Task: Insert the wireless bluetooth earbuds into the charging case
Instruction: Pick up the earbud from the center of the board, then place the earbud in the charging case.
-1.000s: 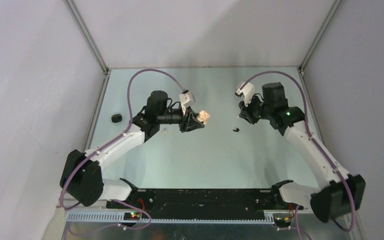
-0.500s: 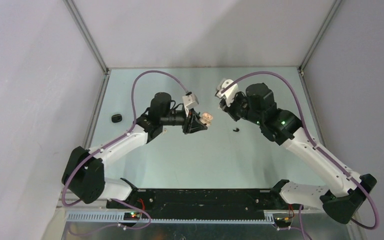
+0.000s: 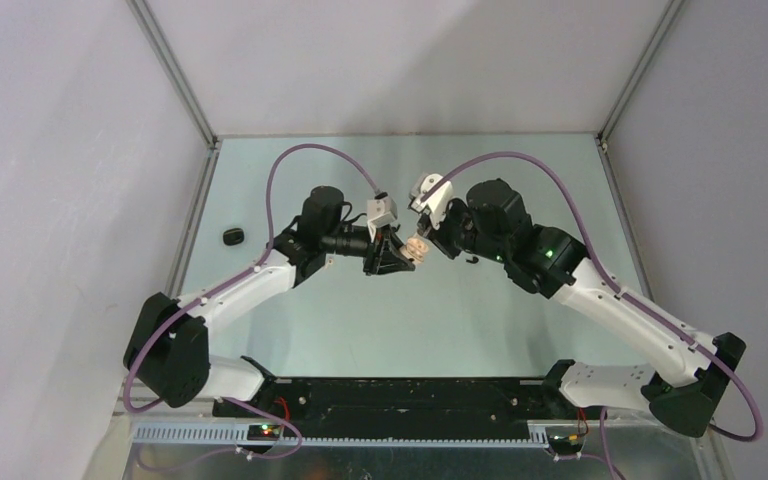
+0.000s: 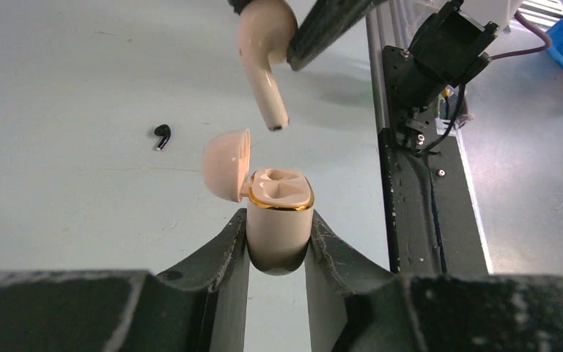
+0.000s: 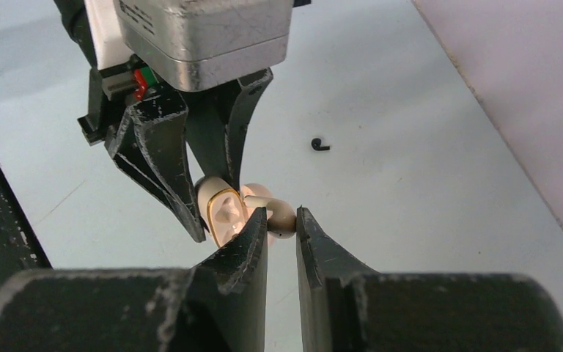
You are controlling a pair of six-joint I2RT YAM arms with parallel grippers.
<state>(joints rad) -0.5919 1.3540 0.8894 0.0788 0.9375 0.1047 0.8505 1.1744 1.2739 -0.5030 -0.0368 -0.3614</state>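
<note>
From above, we see that the right gripper (image 3: 430, 240) has swung in from well off to the right a second ago and now sits nose to nose with the left gripper (image 3: 398, 258). The left has barely shifted and keeps the charging case (image 3: 416, 248) raised over the table (image 3: 380, 320). In the left wrist view, its claw is pinched on the case body, whose lid (image 4: 227, 165) is tipped open. A cream earbud (image 4: 264, 51) hangs stem-down just above the open wells, not yet touching, and a black earbud (image 4: 162, 136) lies apart on the table. In the right wrist view, that claw is pressed onto the cream earbud's head, with the case mouth just beside it. We judge that the approach is done and the insertion is next. The stem looks slightly off the near well, so a small alignment seems needed before lowering.
</note>
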